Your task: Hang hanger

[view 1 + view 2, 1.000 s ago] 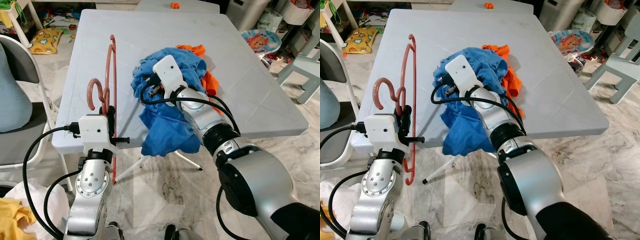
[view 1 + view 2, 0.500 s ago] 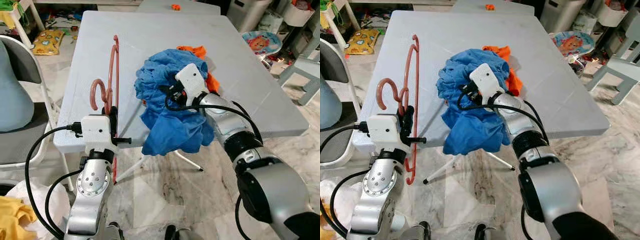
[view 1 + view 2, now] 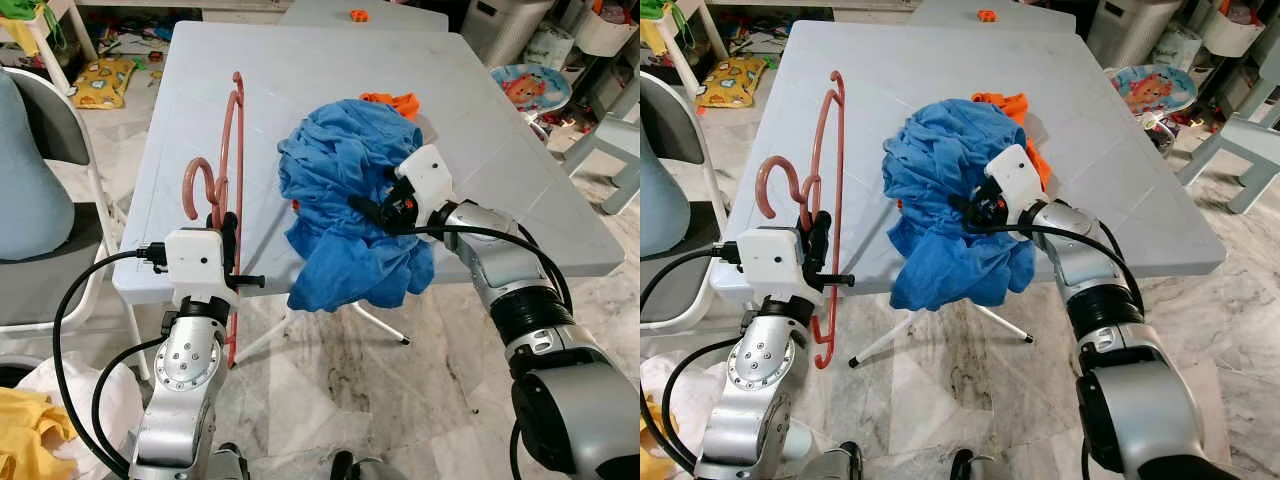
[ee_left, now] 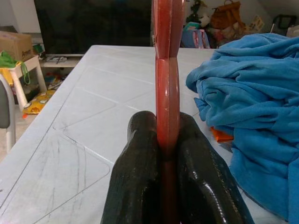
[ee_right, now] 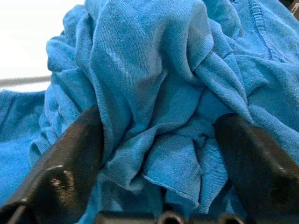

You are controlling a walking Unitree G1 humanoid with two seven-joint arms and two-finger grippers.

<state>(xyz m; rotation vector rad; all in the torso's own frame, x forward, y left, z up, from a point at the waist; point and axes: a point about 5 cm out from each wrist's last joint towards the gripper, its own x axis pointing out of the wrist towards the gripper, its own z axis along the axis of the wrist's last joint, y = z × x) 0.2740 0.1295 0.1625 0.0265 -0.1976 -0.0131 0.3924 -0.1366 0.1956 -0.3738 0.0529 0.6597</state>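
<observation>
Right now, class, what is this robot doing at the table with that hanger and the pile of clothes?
The left gripper has its jaws shut on a red hanger, holding it upright at the near left edge of the grey table. The right gripper is pressed into a crumpled blue garment, jaws spread with folds of cloth between them. The garment spills over the table's front edge, and an orange cloth lies behind it. Nothing is on the hanger yet.
</observation>
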